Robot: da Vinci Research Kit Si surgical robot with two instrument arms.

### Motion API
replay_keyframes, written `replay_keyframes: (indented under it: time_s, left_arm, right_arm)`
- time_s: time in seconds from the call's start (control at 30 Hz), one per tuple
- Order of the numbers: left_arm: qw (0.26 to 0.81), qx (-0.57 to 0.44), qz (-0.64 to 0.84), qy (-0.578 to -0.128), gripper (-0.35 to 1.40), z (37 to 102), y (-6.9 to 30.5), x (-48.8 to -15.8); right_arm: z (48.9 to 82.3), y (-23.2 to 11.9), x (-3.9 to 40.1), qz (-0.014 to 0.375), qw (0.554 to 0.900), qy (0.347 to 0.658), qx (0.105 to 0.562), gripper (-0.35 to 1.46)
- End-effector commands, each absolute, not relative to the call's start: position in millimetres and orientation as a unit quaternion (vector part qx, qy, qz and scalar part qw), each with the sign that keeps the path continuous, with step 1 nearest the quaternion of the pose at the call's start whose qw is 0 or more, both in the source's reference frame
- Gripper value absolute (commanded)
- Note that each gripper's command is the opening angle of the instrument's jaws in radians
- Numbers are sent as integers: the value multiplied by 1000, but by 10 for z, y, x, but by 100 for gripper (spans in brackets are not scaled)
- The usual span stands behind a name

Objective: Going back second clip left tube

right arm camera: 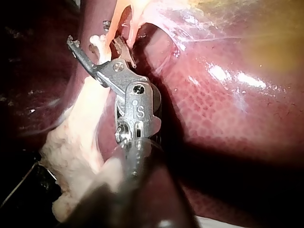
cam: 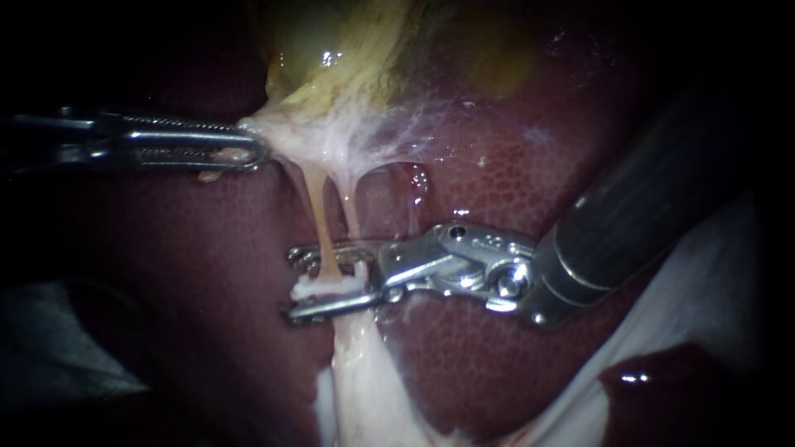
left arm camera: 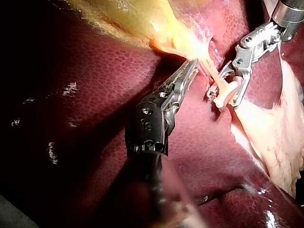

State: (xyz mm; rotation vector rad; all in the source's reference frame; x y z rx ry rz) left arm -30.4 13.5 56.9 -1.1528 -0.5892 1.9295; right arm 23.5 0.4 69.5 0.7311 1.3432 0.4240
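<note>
The left tube (cam: 319, 215) runs from the pale tissue (cam: 331, 145) under the gallbladder (cam: 356, 50) down the endoscope view, and it crosses the right instrument (cam: 290, 283) almost squarely; that instrument's jaws stand apart with the tube between them, one jaw on each side, and a white clip (cam: 331, 287) sits closed on the tube in that gap, lying close to the lower jaw; I can make out only this one clip. The right tube (cam: 351, 217) hangs just beside the left one, nearer the jaw hinge. The left instrument (cam: 252, 149) has its jaws closed on the pale tissue, drawing it toward the view's left so both tubes are stretched over the liver (cam: 497, 190). Since the right instrument is the one at the clip, the way out is probably straight back along its own shaft, toward the view's right; any sideways drift could catch a jaw on the clip or the neighbouring tube.
</note>
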Motion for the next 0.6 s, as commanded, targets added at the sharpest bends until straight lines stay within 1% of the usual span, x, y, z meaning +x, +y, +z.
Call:
replay_keyframes:
  time_s: [0.03,0.1,0.2,0.33,0.47,0.6]
  left_arm:
    - [398,-455,762,-233,-35,568,134,-303]
    - [398,-455,762,-233,-35,568,134,-303]
    - [397,-455,762,-233,-35,568,134,-302]
    - [397,-455,762,-233,-35,568,134,-301]
    - [397,-455,762,-233,-35,568,134,-301]
    - [397,-455,762,-233,-35,568,134,-301]
  right_arm:
    - [694,4,234,188,706,598,330,50]
    - [693,4,230,184,712,593,328,50]
    - [689,5,217,159,737,586,297,50]
    - [676,9,194,132,764,571,270,50]
    - [659,19,163,120,771,573,250,50]
    - [639,29,128,111,773,576,241,50]
